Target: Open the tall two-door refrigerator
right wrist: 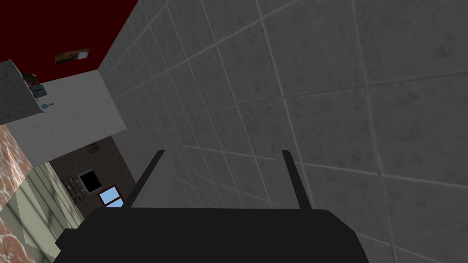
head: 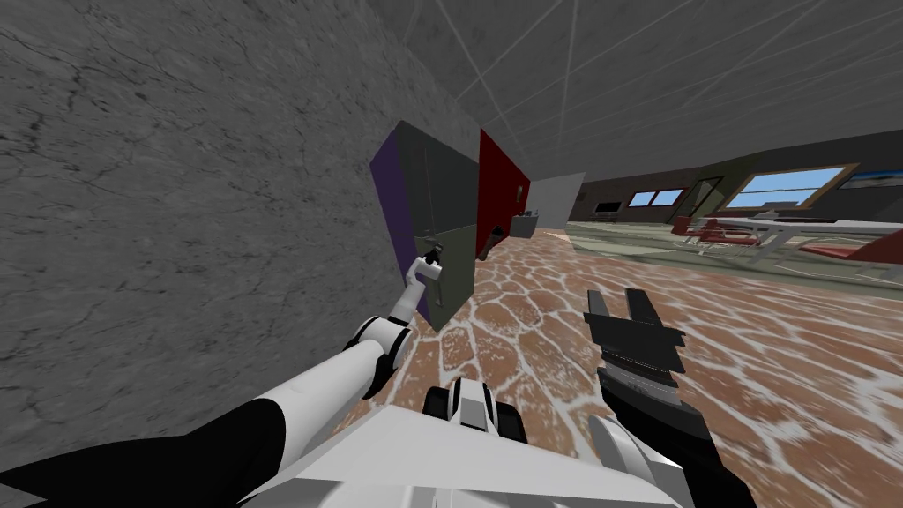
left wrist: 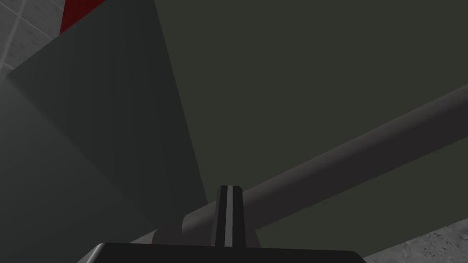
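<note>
left gripper [left wrist: 230,214], fingers pressed together, is set against the handle bar [left wrist: 347,150] of the refrigerator [head: 441,198], which is backed onto the grey wall [head: 176,176]. right gripper [right wrist: 221,178] is held wide apart and idle. the pull is best made square to the door, following its swing arc. the refrigerator's long axis is judged upright, with its doors faced towards the paved floor [head: 547,291].

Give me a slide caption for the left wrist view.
Left tool, shut, at the grey bar handle of the dark refrigerator door.
</note>
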Motion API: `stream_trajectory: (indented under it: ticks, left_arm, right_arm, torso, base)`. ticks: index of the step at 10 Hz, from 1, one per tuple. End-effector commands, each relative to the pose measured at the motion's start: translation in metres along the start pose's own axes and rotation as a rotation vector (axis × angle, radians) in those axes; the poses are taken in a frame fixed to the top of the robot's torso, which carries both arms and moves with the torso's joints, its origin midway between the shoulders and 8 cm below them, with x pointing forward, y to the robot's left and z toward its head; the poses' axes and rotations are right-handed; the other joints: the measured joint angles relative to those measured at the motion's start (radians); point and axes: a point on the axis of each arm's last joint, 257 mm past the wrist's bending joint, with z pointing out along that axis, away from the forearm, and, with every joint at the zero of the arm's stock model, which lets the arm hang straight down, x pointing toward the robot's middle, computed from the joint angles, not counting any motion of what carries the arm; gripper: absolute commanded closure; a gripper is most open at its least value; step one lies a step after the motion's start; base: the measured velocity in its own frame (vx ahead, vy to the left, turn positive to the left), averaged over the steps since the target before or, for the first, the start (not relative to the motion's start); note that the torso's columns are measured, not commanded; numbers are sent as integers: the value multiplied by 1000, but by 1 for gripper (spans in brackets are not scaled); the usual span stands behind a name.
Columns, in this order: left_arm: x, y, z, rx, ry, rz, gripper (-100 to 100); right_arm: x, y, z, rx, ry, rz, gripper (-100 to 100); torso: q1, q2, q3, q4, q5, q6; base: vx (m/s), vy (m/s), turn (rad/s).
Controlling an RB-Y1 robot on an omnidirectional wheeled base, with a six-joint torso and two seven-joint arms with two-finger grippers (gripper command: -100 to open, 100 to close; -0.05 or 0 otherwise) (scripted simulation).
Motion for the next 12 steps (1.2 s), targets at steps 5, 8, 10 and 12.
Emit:
stream_trajectory:
  ticks: [5, 8, 10, 12]
  left_arm:
    - [-53, 33, -7, -81, -118, -3, 100]
    - [-74, 46, -12, -113, -167, -4, 100]
    - [-85, 53, -15, -129, -192, -5, 100]
    - [-83, 48, -12, -117, -183, -5, -100]
  right_arm:
    - [0, 0, 0, 0, 0, 0, 0]
    - [0, 0, 0, 0, 0, 0, 0]
    - [0, 0, 0, 0, 0, 0, 0]
    - [0, 0, 0, 0, 0, -1, 0]
  torso:
    - [8, 4, 3, 2, 3, -1]
    - [10, 6, 4, 2, 4, -1]
    - [9, 3, 2, 1, 2, 0]
    - [20, 4, 2, 1, 6, -1]
  base:
    - [11, -369, 91]
    - [-19, -339, 83]
    - [0, -333, 51]
    - [23, -36, 13]
